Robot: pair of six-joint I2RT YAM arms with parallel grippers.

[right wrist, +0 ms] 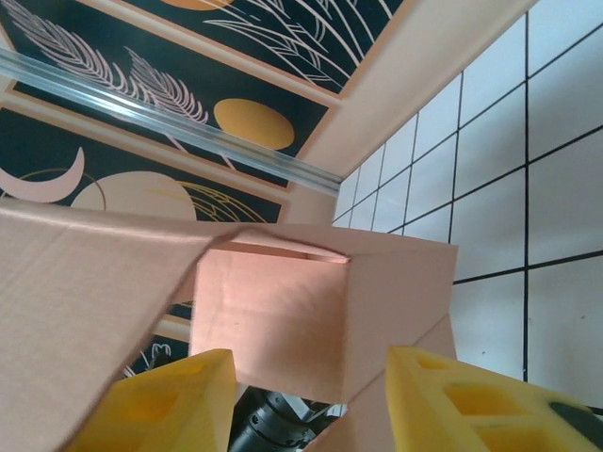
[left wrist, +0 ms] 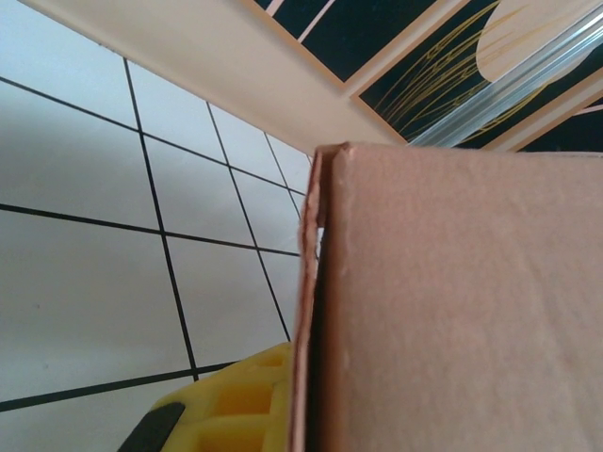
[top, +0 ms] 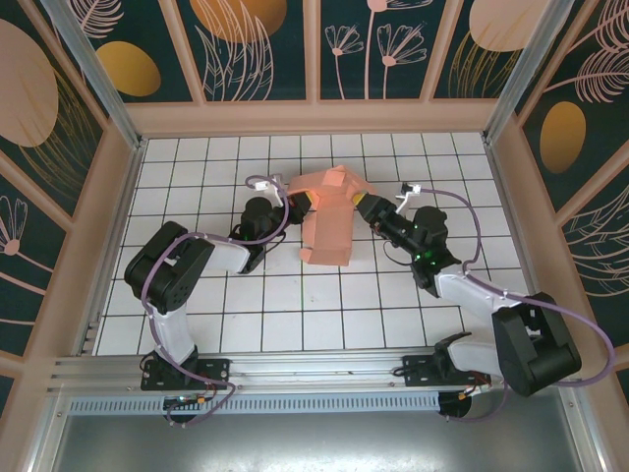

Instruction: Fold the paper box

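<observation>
The paper box [top: 330,224] is salmon-pink card, partly folded and raised off the white tiled floor [top: 295,305] between my two grippers. My left gripper [top: 293,202] holds the box's left side. In the left wrist view it [left wrist: 303,395] is shut on a thin card edge [left wrist: 311,282], with one yellow finger [left wrist: 236,400] pressed against it and the other hidden behind the card. My right gripper [top: 366,205] is at the box's right side. In the right wrist view it [right wrist: 311,400] stands open, and a folded panel of the box [right wrist: 283,311] lies just ahead between its yellow fingers [right wrist: 471,405].
Peach walls with dark floral panels [top: 324,49] enclose the floor on three sides. An aluminium post [right wrist: 170,127] crosses the right wrist view. Both arm bases sit on the rail [top: 295,374] at the near edge.
</observation>
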